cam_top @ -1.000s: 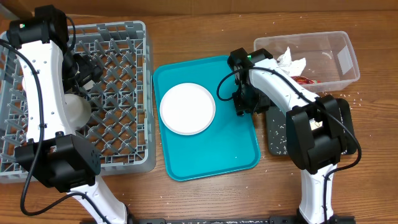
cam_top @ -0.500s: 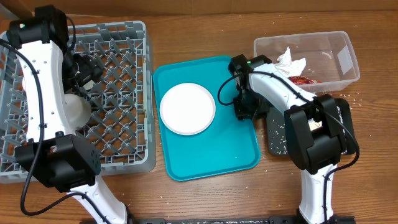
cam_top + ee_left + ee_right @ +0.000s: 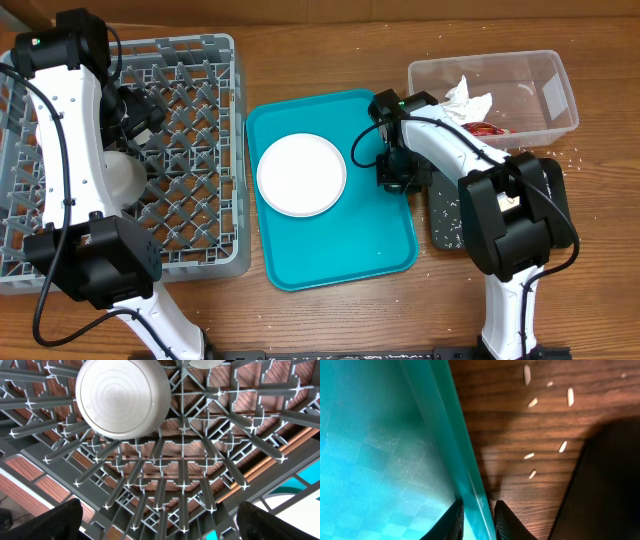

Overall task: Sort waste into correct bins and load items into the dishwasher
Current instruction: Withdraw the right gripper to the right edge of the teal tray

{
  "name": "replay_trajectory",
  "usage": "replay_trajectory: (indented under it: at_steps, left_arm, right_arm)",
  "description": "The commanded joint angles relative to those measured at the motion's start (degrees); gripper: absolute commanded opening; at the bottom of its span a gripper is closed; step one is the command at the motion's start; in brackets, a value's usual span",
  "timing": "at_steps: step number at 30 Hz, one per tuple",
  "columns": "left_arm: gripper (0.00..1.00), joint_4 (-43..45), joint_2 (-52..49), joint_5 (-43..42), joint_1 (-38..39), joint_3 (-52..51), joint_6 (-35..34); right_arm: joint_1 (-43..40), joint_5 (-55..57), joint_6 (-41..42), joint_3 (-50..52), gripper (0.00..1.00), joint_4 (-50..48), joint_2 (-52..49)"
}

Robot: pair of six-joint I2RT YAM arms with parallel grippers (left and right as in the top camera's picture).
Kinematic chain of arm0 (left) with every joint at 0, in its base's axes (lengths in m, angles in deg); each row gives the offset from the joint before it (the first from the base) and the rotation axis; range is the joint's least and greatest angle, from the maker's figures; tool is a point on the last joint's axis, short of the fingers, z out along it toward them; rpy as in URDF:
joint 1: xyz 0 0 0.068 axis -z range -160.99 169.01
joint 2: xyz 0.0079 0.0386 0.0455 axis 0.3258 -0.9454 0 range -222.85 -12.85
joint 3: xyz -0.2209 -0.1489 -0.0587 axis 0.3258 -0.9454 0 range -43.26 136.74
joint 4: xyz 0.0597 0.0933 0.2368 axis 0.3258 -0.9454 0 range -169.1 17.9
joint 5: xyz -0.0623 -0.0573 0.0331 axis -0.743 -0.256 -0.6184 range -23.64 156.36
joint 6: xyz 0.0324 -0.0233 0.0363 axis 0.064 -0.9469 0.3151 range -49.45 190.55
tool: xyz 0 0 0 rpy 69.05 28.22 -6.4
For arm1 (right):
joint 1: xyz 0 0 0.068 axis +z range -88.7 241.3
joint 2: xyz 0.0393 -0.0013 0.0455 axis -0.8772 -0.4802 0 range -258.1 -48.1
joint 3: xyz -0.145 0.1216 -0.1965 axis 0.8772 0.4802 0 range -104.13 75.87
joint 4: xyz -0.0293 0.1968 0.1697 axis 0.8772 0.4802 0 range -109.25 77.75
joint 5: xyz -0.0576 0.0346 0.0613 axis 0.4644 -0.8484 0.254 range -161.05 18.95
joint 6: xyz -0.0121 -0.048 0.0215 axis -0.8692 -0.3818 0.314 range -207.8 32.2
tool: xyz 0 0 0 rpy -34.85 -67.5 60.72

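A round white plate (image 3: pixel 301 174) lies on the teal serving tray (image 3: pixel 330 240). My right gripper (image 3: pixel 395 178) sits at the tray's right rim; in the right wrist view its fingers (image 3: pixel 479 515) are closed on either side of the rim (image 3: pixel 440 420). Loose rice grains (image 3: pixel 529 455) lie on the wood beside the black tray (image 3: pixel 615 475). The clear tub (image 3: pixel 545 70) holds a crumpled napkin (image 3: pixel 468 100) and a red wrapper (image 3: pixel 487 129). My left gripper (image 3: pixel 140 115) is open and empty over the grey dish rack (image 3: pixel 190 200), near an upturned white bowl (image 3: pixel 120 397).
The black tray (image 3: pixel 445 215), speckled with grains, lies just right of the teal tray and below the clear tub. The rack's upright tines (image 3: pixel 185 475) fill the space under my left gripper (image 3: pixel 160 522). More grains are scattered on the table at the right.
My right gripper has lowered a little and partly closed at the teal tray's right rim. The left arm and the plate have not moved.
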Motion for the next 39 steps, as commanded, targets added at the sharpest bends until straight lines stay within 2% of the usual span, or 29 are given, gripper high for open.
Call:
replay_trajectory:
  at_steps: [1,7,12,18,25,29,39]
  left_arm:
    - [1.0,0.1,1.7,-0.3,0.0,0.7,-0.3]
    - [1.0,0.1,1.7,-0.3,0.0,0.7,-0.3]
    - [1.0,0.1,1.7,-0.3,0.0,0.7,-0.3]
    - [1.0,0.1,1.7,-0.3,0.0,0.7,-0.3]
    - [1.0,0.1,1.7,-0.3,0.0,0.7,-0.3]
    - [1.0,0.1,1.7,-0.3,0.0,0.7,-0.3]
    - [1.0,0.1,1.7,-0.3,0.0,0.7,-0.3]
  right_arm:
    - [0.3,-2.5,2.7,1.3,0.22,-0.4,1.3]
    - [0.4,-2.9,9.6,1.3,0.18,-0.4,1.3]
    - [0.4,-3.0,9.9,1.3,0.18,-1.1,1.3]
    - [0.4,-3.0,4.9,1.3,0.19,-2.0,1.3]
    - [0.4,-2.6,-4.6,1.3,0.19,-5.8,1.3]
    - [0.4,-0.9,-5.6,1.3,0.1,-7.8,1.3]
    - [0.3,3.3,-7.1,1.2,0.1,-9.5,1.3]
